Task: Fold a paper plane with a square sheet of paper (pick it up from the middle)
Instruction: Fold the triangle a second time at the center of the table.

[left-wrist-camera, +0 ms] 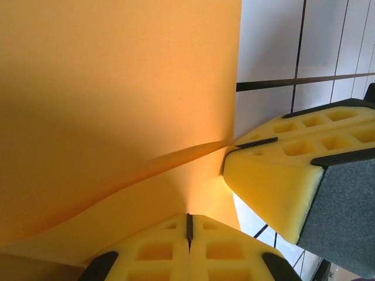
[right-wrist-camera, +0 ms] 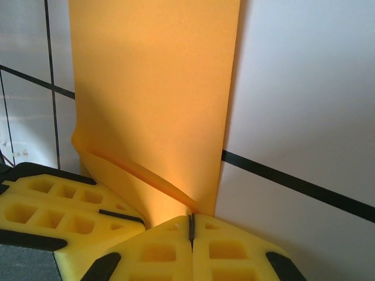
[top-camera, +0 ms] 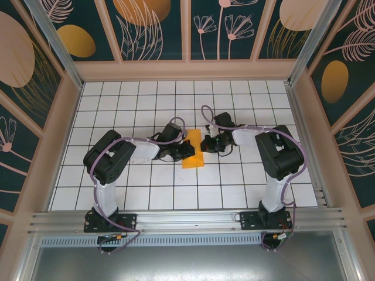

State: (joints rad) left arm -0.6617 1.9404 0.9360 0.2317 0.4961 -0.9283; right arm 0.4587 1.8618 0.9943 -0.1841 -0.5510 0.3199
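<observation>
From above, the sheet of paper (top-camera: 193, 157) is seen folded into a narrow strip between the arms, its long axis running away from the bases. It is overlapped by the left gripper (top-camera: 185, 151), with the right gripper (top-camera: 206, 144) at its right edge. At the left wrist, the pads (left-wrist-camera: 158, 252) are shut, with a raised flap drawn into their seam. At the right wrist, shut pads (right-wrist-camera: 222, 252) apparently pinch the strip's near end.

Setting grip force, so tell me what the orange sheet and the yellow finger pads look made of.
Orange sheet: thin matte paper, judging by its soft curl and sharp edge. Yellow finger pads: probably soft matte foam or rubber, moulded with square pockets; the look alone can't settle which.
</observation>
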